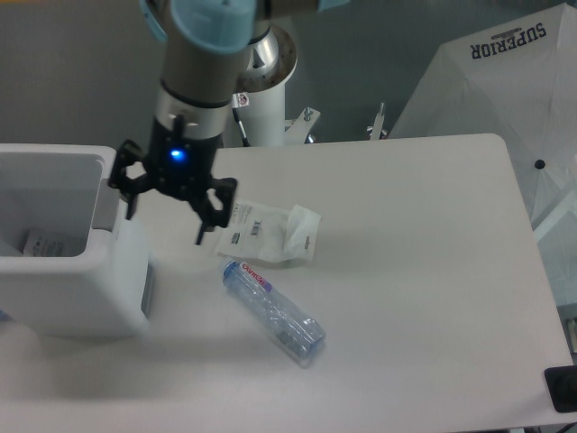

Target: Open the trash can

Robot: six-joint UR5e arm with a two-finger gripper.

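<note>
The trash can [81, 289] is a large boxy white bin at the table's left edge. Its top shows as an open cavity [50, 212] with a small labelled item lying inside. A grey strip [106, 206] runs along the right inner rim; I cannot tell whether it is the lid. My gripper [167, 215] hangs just above and to the right of the can's right rim, with a blue light on its body. Its black fingers [206, 224] are spread apart and hold nothing. The left finger is by the can's right rim; I cannot tell whether it touches it.
A crumpled white package [270, 233] lies on the table right of the gripper. A clear plastic bottle [272, 312] lies on its side in front of it. A white "SUPERIOR" canopy [505, 81] stands at the back right. A black object [563, 388] sits at the front right corner.
</note>
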